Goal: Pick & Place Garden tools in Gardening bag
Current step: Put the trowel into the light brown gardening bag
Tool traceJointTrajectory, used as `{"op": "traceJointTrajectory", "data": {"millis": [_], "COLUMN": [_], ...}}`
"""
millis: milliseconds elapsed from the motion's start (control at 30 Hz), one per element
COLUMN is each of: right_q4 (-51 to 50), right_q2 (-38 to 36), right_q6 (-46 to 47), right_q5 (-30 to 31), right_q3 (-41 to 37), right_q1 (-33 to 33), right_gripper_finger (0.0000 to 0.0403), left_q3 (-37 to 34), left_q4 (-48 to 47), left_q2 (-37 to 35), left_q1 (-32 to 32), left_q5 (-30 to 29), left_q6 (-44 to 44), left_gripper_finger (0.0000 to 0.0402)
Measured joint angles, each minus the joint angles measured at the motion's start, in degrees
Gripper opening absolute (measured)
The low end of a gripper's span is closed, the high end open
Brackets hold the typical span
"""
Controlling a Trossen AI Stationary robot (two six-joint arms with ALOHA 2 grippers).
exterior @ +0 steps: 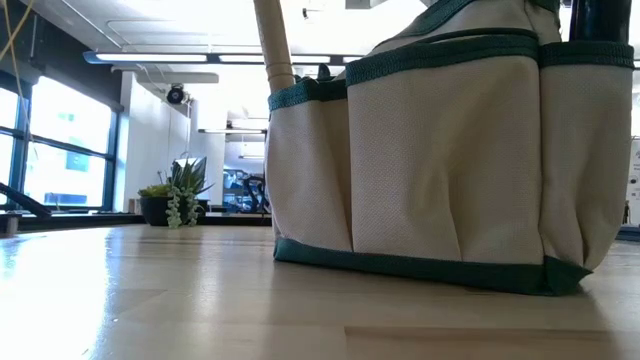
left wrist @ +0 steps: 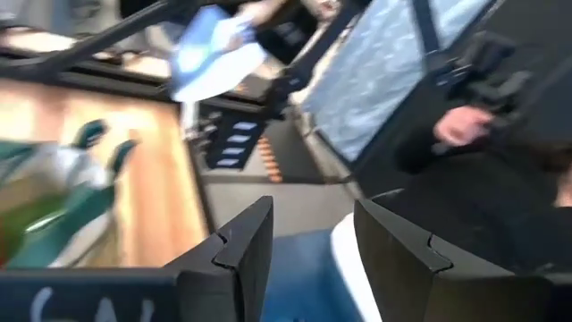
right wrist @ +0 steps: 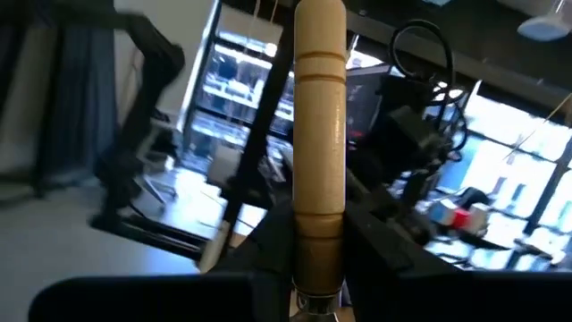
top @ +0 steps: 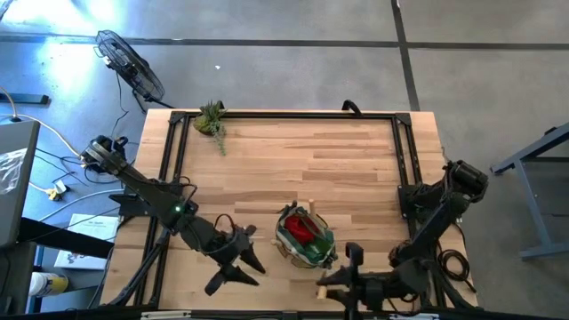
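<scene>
The gardening bag, cream cloth with green trim, stands near the table's front edge with a red piece inside it. In the low view the bag fills about the right half of the picture, and a wooden handle sticks up out of its left pocket. Left of the bag, my left gripper is open and has nothing between its fingers. To the right of the bag, at the front edge, my right gripper is shut on a wooden-handled garden tool; its metal end is hidden. My right gripper pinches the wooden handle's lower part between its two fingers. The handle stands upright across the fingers, with its rounded free end pointing up. The tool is lifted clear of the table.
A leafy plant clump lies at the far left corner and shows as a potted plant in the low view. Black frame rails run along the table's sides. A person's hand shows beyond the table's near edge.
</scene>
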Motion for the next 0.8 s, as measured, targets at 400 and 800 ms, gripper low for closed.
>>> {"op": "traceJointTrajectory", "data": {"millis": [400,800], "right_q4": [-6.77,-19.08], "right_q2": [-0.08,3.25], "right_q6": [30.2,50.99], "right_q5": [-10.13,-19.38], "right_q3": [0.07,0.09], "right_q1": [1.35,-0.8], "right_gripper_finger": [0.0059,0.0059], "left_q3": [-0.02,-0.11], "left_q4": [-42.04,-53.3], "left_q2": [-6.9,-3.37], "left_q1": [0.0,0.02], "left_q5": [-11.87,-19.76], "left_q6": [2.13,0.16], "left_gripper_finger": [0.0152,0.0152]}}
